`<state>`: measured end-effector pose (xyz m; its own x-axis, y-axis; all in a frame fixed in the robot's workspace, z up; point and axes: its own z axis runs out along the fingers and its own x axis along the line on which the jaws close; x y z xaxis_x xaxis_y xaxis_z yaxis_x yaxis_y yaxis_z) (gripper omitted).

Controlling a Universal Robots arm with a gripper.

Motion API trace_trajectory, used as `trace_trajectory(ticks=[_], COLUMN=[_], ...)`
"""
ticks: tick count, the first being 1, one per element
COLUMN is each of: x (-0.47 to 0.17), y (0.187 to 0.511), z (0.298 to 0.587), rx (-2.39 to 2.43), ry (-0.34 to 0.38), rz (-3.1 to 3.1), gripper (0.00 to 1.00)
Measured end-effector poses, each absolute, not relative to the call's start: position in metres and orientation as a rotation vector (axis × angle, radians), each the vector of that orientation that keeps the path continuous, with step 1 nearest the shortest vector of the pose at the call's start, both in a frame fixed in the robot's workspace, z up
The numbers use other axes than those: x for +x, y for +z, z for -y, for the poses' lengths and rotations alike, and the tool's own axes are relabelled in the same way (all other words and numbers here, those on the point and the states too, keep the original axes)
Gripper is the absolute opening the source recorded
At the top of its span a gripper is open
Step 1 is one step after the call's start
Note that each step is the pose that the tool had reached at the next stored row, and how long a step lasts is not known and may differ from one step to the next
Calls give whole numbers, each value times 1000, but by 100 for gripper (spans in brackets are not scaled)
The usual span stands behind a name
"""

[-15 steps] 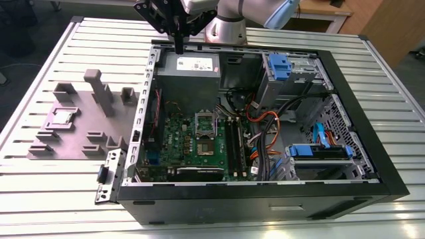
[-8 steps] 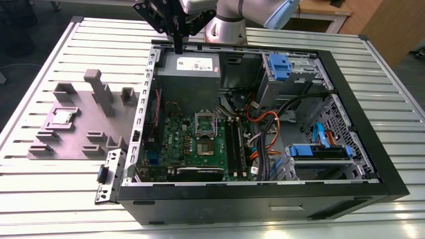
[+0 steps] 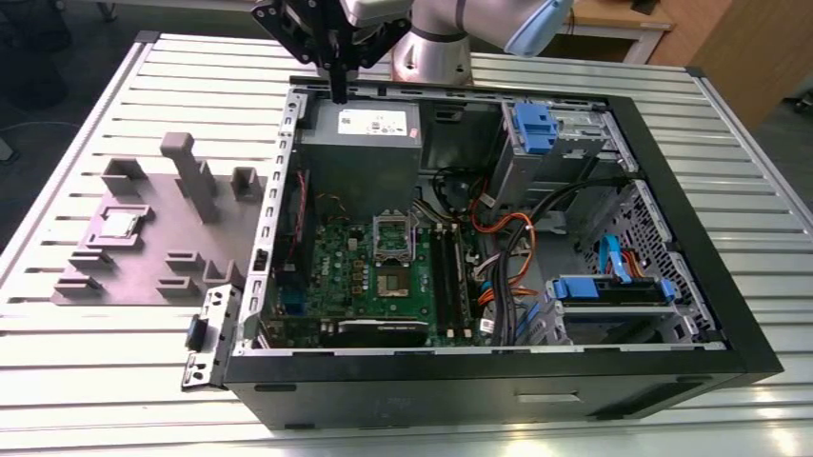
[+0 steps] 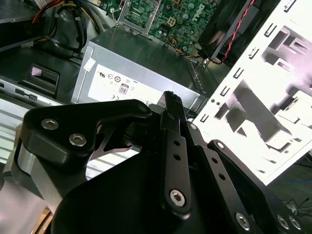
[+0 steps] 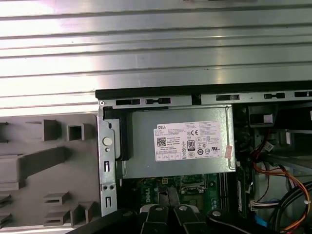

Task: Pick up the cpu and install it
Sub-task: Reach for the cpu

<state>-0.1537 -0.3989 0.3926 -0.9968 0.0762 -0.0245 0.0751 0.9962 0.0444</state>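
- Exterior view: my gripper (image 3: 341, 93) is hovering over the case (image 3: 508, 390) rim, fingers pressed together, gripping nothing.
- The cpu (image 3: 121, 224) is lying outside the case, on the plate (image 3: 133, 262) beside it.

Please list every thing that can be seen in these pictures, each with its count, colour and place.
cpu: one, silver-grey, on the fixture plate.
fixture plate: one, grey-purple, on the table, at the exterior view's left of the case.
computer case: one, black, open, on the table.
power supply: one, grey, inside the case.
motherboard: one, green, inside the case.
socket bracket: one, silver, on the motherboard.
drive carriers: two, blue, inside the case at the exterior view's right.
cables: several, orange and black, beside the motherboard.
table: one, silver slats.
arm: one, grey.
gripper: one, black, shut, empty, near the power supply.
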Motion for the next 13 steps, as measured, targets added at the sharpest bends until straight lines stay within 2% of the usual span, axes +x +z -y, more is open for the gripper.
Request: trace_trajectory(ticks=[13], x=[-157], y=[393], z=[399], rx=[118], ry=[68], rz=[-3113], gripper=[11])
